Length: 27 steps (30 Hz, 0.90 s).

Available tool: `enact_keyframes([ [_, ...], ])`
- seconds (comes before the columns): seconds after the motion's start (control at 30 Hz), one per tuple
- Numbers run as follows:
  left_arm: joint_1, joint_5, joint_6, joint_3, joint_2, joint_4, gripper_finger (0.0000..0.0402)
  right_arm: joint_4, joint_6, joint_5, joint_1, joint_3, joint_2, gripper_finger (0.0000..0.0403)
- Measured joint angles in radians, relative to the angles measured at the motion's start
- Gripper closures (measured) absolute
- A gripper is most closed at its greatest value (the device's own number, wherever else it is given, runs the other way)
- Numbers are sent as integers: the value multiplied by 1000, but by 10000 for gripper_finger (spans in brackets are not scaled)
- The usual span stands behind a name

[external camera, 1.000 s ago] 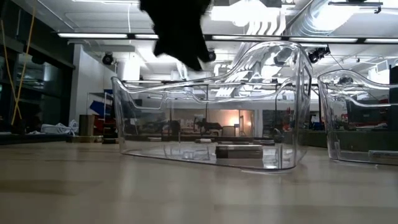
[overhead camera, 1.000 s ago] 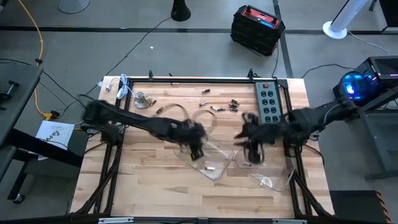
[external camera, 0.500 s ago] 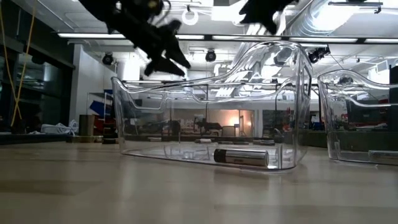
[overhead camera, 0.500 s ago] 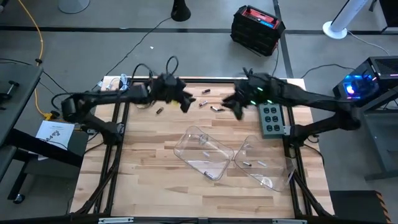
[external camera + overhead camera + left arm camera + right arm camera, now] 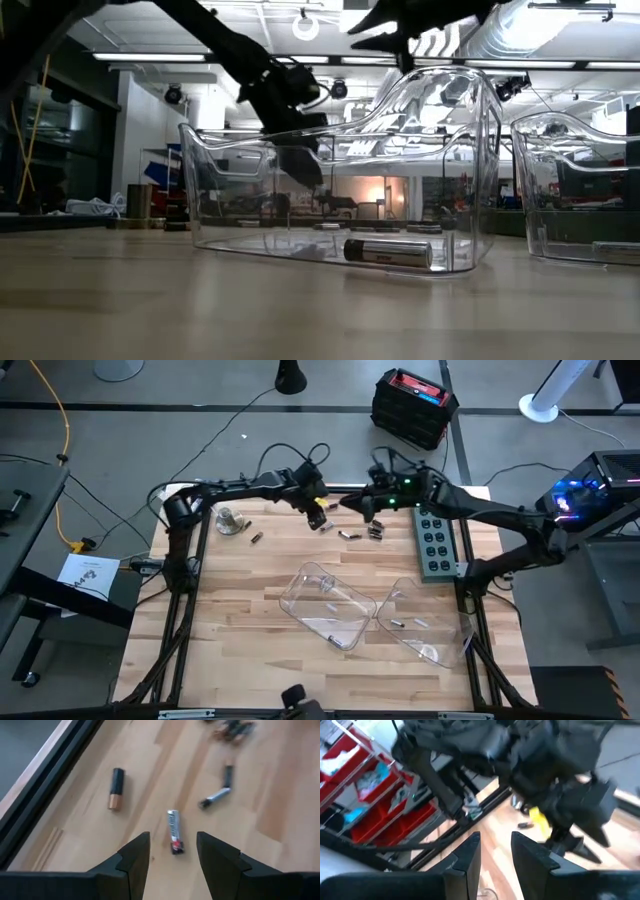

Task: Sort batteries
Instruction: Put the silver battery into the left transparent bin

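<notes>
Loose batteries lie on their sides on the far part of the wooden table: a silvery one (image 5: 173, 831), a dark and copper one (image 5: 116, 795), and several more (image 5: 377, 530). My left gripper (image 5: 172, 854) hangs open just above the silvery battery, its fingers slanting down and touching nothing. My right gripper (image 5: 362, 510) hovers open beside it, higher up, near the far edge; in the right wrist view (image 5: 496, 852) nothing is between its fingers. Two clear trays (image 5: 325, 605) (image 5: 420, 625) stand in the middle, each with batteries inside; one (image 5: 388, 252) lies in the near tray.
A grey power strip (image 5: 435, 540) lies along the far right side. A small metal object (image 5: 230, 520) and cables (image 5: 195, 495) sit at the far left corner. Bare wood stretches along the near side of the trays.
Both grippers have left the space above the trays and swung toward the table's far edge. My left gripper has then moved right along that edge and down over the loose batteries. My right gripper has drawn close to it and rolled.
</notes>
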Motion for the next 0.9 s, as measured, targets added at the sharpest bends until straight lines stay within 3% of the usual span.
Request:
enact_keyframes([
  [0.3, -47, -56, -6, 19, 99, -1, 245, -165, -64, 141, -4, 0, -153, 302],
  [0.67, -114, -349, -4, 22, 154, 65, 245, -193, -95, 165, -4, 0, -201, 302],
  [0.9, -107, -281, 65, 20, 154, 36, 246, -194, -106, 138, -4, 0, -199, 302],
])
